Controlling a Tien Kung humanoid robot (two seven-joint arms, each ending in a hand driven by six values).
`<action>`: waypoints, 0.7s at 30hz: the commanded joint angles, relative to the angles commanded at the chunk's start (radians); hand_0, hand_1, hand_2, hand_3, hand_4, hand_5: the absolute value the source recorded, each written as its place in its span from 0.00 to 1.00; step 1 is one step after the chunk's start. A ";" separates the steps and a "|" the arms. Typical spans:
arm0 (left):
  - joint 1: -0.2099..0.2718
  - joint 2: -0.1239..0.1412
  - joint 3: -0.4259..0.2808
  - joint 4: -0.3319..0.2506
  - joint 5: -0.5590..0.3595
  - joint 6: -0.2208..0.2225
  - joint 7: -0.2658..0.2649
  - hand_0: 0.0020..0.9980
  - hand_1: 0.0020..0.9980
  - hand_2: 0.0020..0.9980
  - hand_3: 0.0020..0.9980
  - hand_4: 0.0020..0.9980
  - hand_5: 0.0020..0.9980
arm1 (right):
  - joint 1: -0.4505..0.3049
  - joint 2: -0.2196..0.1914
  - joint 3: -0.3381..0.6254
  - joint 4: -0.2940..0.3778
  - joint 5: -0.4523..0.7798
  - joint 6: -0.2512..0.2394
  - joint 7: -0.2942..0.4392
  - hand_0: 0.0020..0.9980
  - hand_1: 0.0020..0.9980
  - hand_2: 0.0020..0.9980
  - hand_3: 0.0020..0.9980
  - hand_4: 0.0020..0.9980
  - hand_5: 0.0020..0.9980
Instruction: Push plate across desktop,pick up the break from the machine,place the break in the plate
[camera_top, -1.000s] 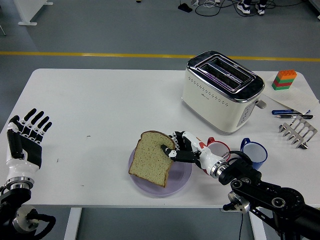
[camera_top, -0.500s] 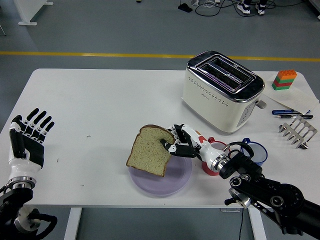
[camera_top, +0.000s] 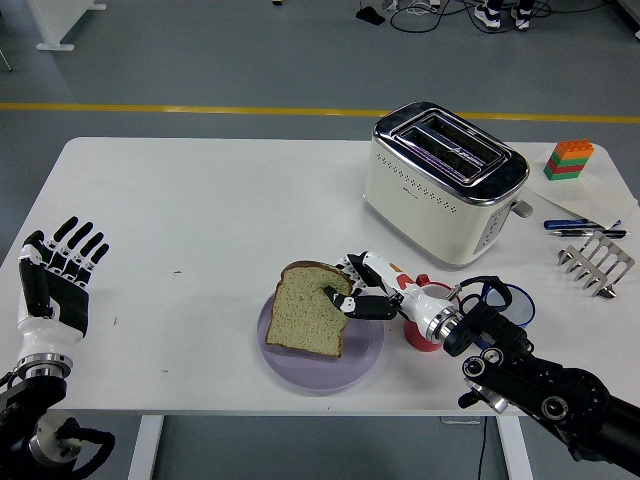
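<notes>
A slice of brown bread (camera_top: 308, 321) lies low over the lilac plate (camera_top: 364, 356) near the table's front edge. My right hand (camera_top: 352, 294) pinches the slice's right edge, thumb on top and fingers behind it. The cream and chrome toaster (camera_top: 445, 182) stands behind at the right, its slots showing no bread. My left hand (camera_top: 56, 272) is held above the table's left edge, fingers spread, holding nothing.
A red cup (camera_top: 428, 310) and a blue cup (camera_top: 508, 305) sit just behind my right wrist. Further right lie a metal toast rack (camera_top: 595, 260), pens (camera_top: 580, 226) and a stack of coloured bricks (camera_top: 569, 159).
The bread has turned slightly but is still held over the plate. My right forearm shifted slightly. The left hand stayed put.
</notes>
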 joint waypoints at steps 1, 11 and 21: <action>0.000 0.000 0.000 0.000 -0.001 0.000 0.000 0.73 0.69 0.68 0.66 0.46 1.00 | 0.000 0.000 0.002 -0.002 -0.015 0.001 -0.004 0.39 0.46 0.48 0.54 0.62 0.17; 0.002 0.001 -0.005 0.000 -0.001 0.000 0.000 0.73 0.69 0.68 0.66 0.45 1.00 | -0.003 0.000 0.014 -0.011 -0.098 0.013 -0.009 0.57 0.58 0.57 0.62 0.73 0.29; 0.001 0.000 -0.006 0.001 -0.002 0.001 -0.002 0.73 0.69 0.68 0.65 0.45 1.00 | -0.002 -0.004 0.035 -0.024 -0.172 -0.018 -0.005 0.74 0.68 0.66 0.69 0.83 0.36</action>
